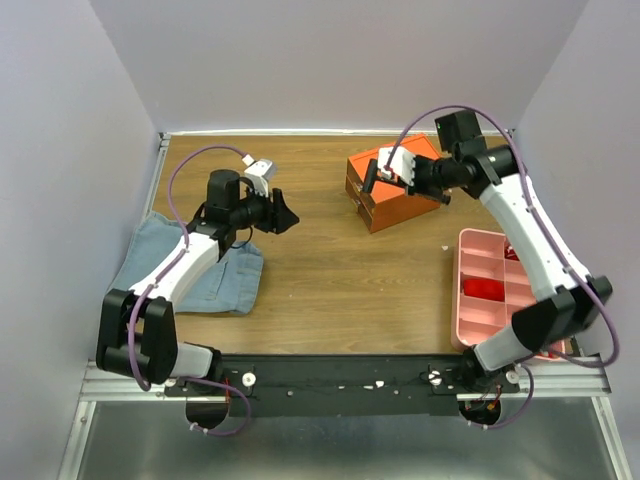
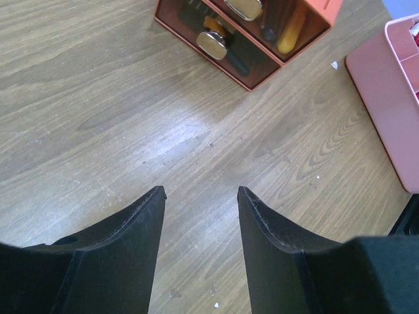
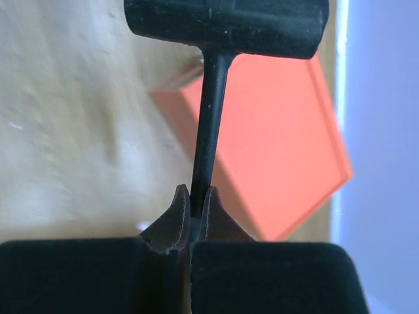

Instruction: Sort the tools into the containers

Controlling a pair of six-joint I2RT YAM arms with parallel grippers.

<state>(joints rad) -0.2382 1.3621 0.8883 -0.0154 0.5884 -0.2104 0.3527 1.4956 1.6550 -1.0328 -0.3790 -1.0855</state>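
Observation:
The small black hammer [image 3: 226,26] is held by its thin handle in my right gripper [image 3: 194,196], which is shut on it. The hammer's head points away from the wrist, above the orange cabinet [image 3: 281,150]. In the top view the right gripper [image 1: 392,173] hovers over the cabinet [image 1: 405,200] at the back middle. My left gripper [image 1: 285,213] is open and empty over bare wood, left of the cabinet. In the left wrist view its fingers [image 2: 147,216] frame the table, and the cabinet's clear drawers [image 2: 242,39] show tool handles inside, one of them yellow [image 2: 292,29].
A blue cloth [image 1: 190,265] lies at the left under the left arm. A pink compartment tray [image 1: 490,290] with red items stands at the right edge; it also shows in the left wrist view [image 2: 386,98]. Walls close the table on three sides.

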